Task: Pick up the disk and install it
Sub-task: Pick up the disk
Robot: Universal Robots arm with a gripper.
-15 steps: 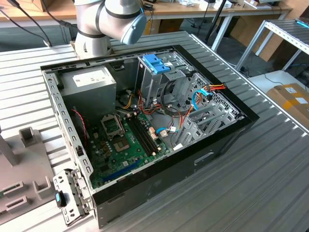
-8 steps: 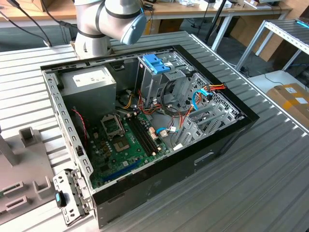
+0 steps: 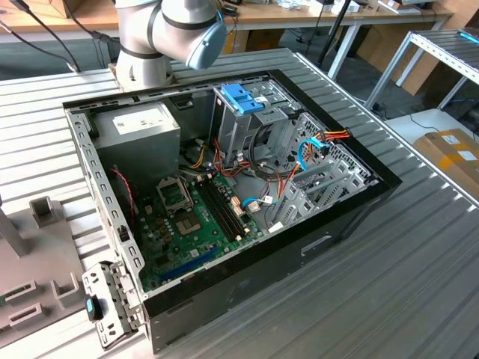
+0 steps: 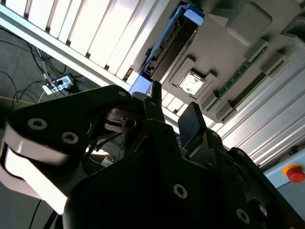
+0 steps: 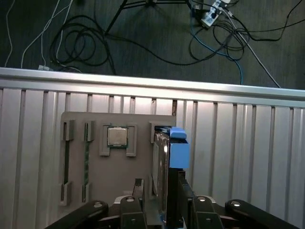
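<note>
Slatted table (image 5: 248, 143), disk (image 5: 162, 157) upright on grey fixture (image 5: 119, 176)

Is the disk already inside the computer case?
No, in the first wrist view the disk stands on edge in a grey holder on the table, beside a chip.

arm (image 3: 171, 34): grey joints stacked over base (blue end cap) | gripper (image 4: 172, 102): fingers (image 4: 193, 125) apart, gap between

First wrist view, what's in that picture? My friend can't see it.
A grey disk in a blue frame stands on edge in a grey tray, with the open end effector lined up with it. A square chip sits in the tray too, on a slatted table.
</note>
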